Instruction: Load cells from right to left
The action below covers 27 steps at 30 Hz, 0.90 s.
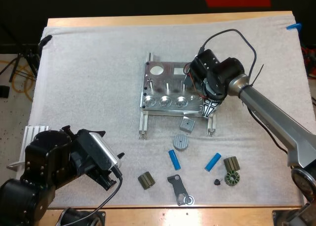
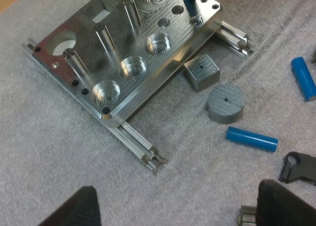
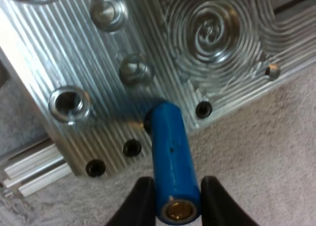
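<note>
The right gripper (image 3: 176, 182) is squeezing a blue cell (image 3: 170, 147) from both sides. The far end of the cell points down at the right front corner of the fixture (image 1: 165, 82). I think this is the very first cell going in, at the right end, where the job should start. I cannot tell if it has slipped into its hole (the end is hidden against the metal).

The three round pockets (image 2: 133, 67) along the front edge are all empty. A second cell (image 1: 174, 159) lies on the mat (image 1: 89, 87) just beside the grey round disc (image 1: 181, 142). A third cell (image 1: 213, 161) lies near some small dark parts (image 1: 231, 163). So almost all the loading is left to do.

The left gripper (image 2: 180, 189) hangs with its fingers wide apart, holding nothing — well back from the fixture, near the front of the mat.
</note>
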Each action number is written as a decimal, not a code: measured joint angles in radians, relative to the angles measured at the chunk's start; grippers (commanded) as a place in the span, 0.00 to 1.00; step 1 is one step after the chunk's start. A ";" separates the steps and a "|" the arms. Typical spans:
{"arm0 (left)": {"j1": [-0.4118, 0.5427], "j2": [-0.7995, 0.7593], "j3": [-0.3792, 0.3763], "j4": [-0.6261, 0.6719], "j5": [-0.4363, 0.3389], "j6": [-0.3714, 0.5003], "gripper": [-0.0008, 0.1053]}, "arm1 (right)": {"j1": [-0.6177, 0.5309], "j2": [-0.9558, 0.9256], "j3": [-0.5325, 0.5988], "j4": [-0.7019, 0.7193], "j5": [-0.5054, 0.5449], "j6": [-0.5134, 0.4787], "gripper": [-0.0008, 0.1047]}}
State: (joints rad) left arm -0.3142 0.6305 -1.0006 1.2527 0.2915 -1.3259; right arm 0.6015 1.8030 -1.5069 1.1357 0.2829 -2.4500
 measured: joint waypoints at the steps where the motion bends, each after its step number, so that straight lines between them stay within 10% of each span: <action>1: 0.000 0.000 0.000 0.000 0.000 0.000 0.62 | 0.000 0.000 0.000 -0.006 -0.002 -0.005 0.01; 27: 0.000 0.000 0.000 0.000 0.020 0.000 0.62 | 0.000 0.003 -0.067 0.080 -0.031 0.026 0.01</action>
State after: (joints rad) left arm -0.3142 0.6305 -1.0006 1.2527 0.3114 -1.3259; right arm 0.6015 1.8062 -1.5737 1.2160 0.2524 -2.4238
